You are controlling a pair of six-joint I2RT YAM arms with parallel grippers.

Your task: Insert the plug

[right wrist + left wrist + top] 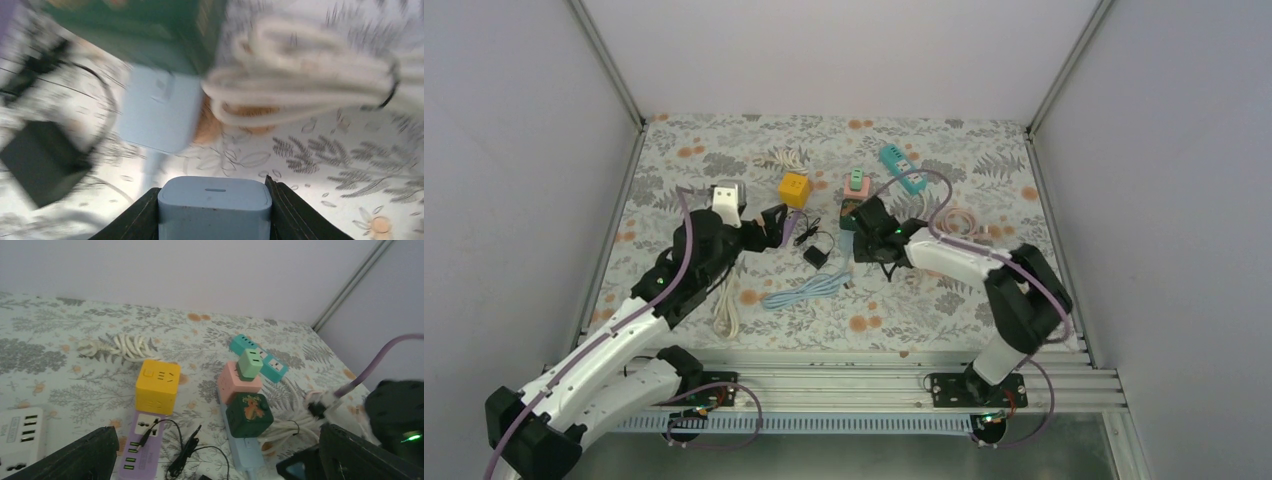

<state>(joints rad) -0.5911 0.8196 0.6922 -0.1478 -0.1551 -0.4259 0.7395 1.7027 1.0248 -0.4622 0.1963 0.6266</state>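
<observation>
Right gripper (215,216): clenched on the plug (215,197), a pale blue-grey block sitting square between my two fingers.
Plug: held just on the near side of the dark green cube (249,415), off the cloth. Its prongs are hidden from me.
Target, as I judge it: the pale blue strip (157,115) that runs out from under the dark green cube towards me. The wrist view is smeared and I cannot make out its sockets.
Left gripper (779,225): fingers spread wide, holding nothing, well to the left of the dark green cube, over the purple strip (142,442).
Crowding: a white coiled cable (300,85) lies against the right side of the dark green cube; a black adapter (42,160) lies to its near left.
Risk, alignment: with prongs and sockets both unseen, I could press down off-centre and jam on the strip's face.
Risk, sliding: nothing pins the pale blue strip, so a push may shove it and the dark green cube along the cloth instead of seating the plug.
Risk, snagging: my right finger could catch the coiled cable and drag it over the socket.
Risk, grip: a skewed push may twist the plug between my fingers.
</observation>
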